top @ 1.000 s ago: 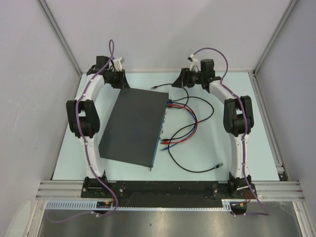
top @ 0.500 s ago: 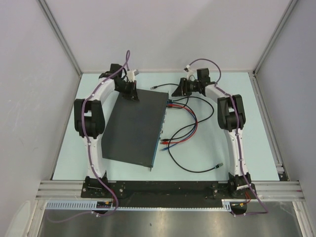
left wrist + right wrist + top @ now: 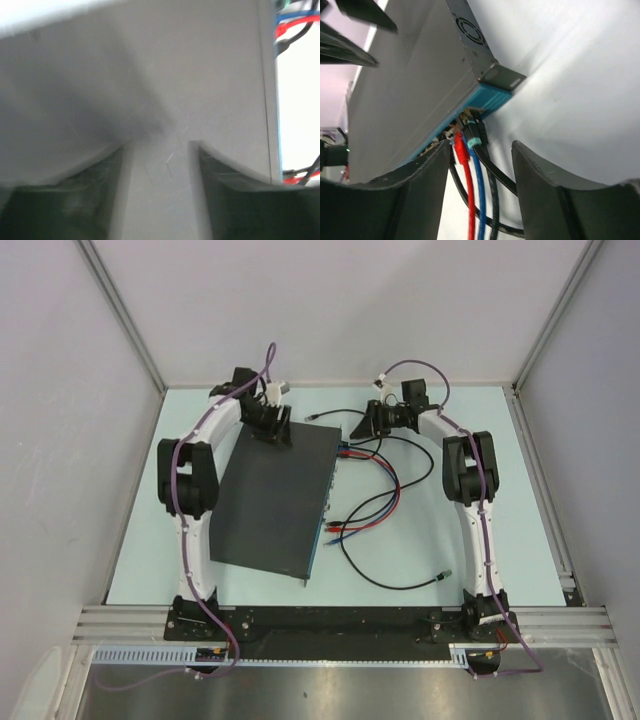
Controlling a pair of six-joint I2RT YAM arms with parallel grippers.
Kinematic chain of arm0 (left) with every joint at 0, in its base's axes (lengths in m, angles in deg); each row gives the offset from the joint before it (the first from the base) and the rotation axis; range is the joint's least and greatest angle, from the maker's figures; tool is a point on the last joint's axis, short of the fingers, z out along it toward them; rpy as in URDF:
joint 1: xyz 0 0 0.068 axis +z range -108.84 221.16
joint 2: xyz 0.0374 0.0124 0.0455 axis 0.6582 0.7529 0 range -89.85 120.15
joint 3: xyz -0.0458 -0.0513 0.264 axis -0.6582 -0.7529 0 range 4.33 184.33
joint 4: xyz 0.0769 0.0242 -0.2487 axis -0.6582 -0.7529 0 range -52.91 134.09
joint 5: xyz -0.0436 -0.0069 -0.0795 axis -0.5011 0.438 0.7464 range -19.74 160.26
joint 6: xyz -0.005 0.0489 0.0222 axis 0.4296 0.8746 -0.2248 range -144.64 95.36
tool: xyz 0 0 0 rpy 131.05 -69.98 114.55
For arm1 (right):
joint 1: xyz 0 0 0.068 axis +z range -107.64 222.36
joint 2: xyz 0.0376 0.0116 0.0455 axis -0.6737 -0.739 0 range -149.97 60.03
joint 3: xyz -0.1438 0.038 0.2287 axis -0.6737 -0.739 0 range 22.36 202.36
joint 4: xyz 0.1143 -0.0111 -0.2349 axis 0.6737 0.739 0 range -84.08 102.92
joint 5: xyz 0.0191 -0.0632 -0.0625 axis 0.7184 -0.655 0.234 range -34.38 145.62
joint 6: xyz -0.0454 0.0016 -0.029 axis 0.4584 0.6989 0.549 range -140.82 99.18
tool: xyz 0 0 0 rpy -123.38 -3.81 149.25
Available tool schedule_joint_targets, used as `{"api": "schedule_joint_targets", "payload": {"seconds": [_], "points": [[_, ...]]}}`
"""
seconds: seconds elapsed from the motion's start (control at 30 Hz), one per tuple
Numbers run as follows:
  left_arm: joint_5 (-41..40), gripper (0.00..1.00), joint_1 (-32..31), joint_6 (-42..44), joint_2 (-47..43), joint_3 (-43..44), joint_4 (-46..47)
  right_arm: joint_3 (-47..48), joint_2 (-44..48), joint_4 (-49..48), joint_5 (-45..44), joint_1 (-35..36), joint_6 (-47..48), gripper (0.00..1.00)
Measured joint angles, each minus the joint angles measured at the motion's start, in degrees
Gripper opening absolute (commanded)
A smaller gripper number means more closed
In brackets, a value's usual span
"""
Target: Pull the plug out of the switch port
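Note:
The switch (image 3: 272, 502), a flat black box, lies slanted mid-table with its blue socket face (image 3: 326, 510) turned right. In the right wrist view a red plug (image 3: 460, 148), a blue cable (image 3: 479, 190) and a black plug with a teal band (image 3: 473, 134) sit in sockets at the face's end (image 3: 492, 97). My right gripper (image 3: 482, 150) is open just short of them, the cables running between its fingers without contact. My left gripper (image 3: 157, 150) is open low over the switch's grey-looking top (image 3: 165, 75), at its far left corner (image 3: 272, 426).
Red, blue and black cables (image 3: 388, 490) loop over the table right of the switch. A second group of plugs (image 3: 332, 528) sits lower on the face. A loose black cable end (image 3: 445, 578) lies near right. A small loose plug (image 3: 313, 417) lies behind the switch.
My left gripper has swung right from the far table edge onto the switch's far corner. My right gripper has come down and nearer to the plugs.

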Motion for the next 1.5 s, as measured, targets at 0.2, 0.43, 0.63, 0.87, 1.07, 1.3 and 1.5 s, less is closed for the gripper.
{"api": "schedule_joint_targets", "payload": {"seconds": [0.2, 0.43, 0.63, 0.87, 1.07, 1.3, 1.5], "points": [[-3.6, 0.95, -4.6, -2.7, 0.3, 9.2, 1.0, 1.0, 0.0, 5.9, -0.9, -1.4, 6.8, 0.6], [-11.1, 0.95, -9.9, -4.7, 2.9, 22.4, 1.0, 5.8, -0.1, 14.0, -4.3, -3.9, 13.2, 0.74], [-15.0, 0.99, -10.8, -8.3, 3.9, 23.4, 0.3, 8.9, -0.1, 21.6, -11.0, -3.8, 20.7, 0.71], [-15.9, 0.94, -11.9, -8.1, 6.5, 23.8, -0.2, 5.4, 3.5, 22.2, -18.7, -3.7, 29.4, 0.69], [-16.5, 0.87, -13.8, -3.5, 11.0, 25.7, -1.8, 0.4, 6.0, 18.4, -26.7, -4.7, 27.9, 0.62], [-17.1, 0.45, -15.1, 0.4, 12.1, 25.7, -3.9, -2.4, 6.9, 16.6, -29.6, -5.6, 24.8, 0.51], [-17.8, 0.27, -16.8, 1.8, 12.2, 25.6, -3.7, -3.1, 7.2, 16.6, -29.9, -5.7, 24.7, 0.52]]}}
